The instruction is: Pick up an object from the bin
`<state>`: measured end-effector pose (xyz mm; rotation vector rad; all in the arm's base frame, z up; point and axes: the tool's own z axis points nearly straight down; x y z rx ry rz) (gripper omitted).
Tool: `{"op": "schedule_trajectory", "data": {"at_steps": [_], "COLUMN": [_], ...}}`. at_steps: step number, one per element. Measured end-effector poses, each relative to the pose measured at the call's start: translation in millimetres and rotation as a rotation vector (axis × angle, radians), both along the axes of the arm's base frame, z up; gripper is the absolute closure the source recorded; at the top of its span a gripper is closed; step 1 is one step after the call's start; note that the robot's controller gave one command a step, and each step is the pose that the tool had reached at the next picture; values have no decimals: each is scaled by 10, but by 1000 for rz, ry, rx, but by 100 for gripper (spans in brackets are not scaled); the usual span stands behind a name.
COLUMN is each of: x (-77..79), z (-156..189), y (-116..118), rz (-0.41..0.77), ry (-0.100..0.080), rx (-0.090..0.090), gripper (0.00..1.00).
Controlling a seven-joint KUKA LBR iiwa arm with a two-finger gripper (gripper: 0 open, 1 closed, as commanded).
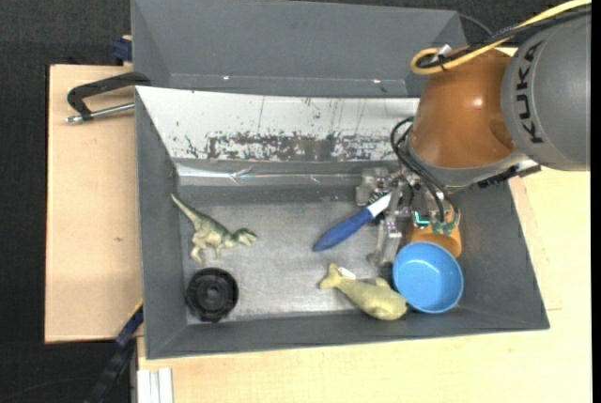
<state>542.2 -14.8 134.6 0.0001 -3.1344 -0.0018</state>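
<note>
Bin (156, 241) holds dinosaur (214, 237), black disc (210, 292), pale whale (372, 297), blue cup (427, 278); gripper (387, 221) at blue brush (344, 230), opening unclear.

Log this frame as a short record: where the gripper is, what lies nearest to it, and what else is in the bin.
gripper: gripper low in the right half of the bin
nearest: blue handle with white tip, right beside it; blue cup just in front
others: pale fish toy at front; dinosaur toy and black round cap at left
held: cannot tell
</note>
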Motion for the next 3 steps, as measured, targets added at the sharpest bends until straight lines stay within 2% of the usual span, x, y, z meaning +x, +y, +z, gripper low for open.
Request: {"op": "schedule_trajectory", "data": {"at_steps": [1, 2, 3], "x": [91, 110, 254], "z": [-659, -636, 535], "y": [169, 166, 155], "rz": [166, 166, 188], "ry": [-3, -10, -23], "rx": [1, 1, -1], "gripper": [0, 100, 100]}}
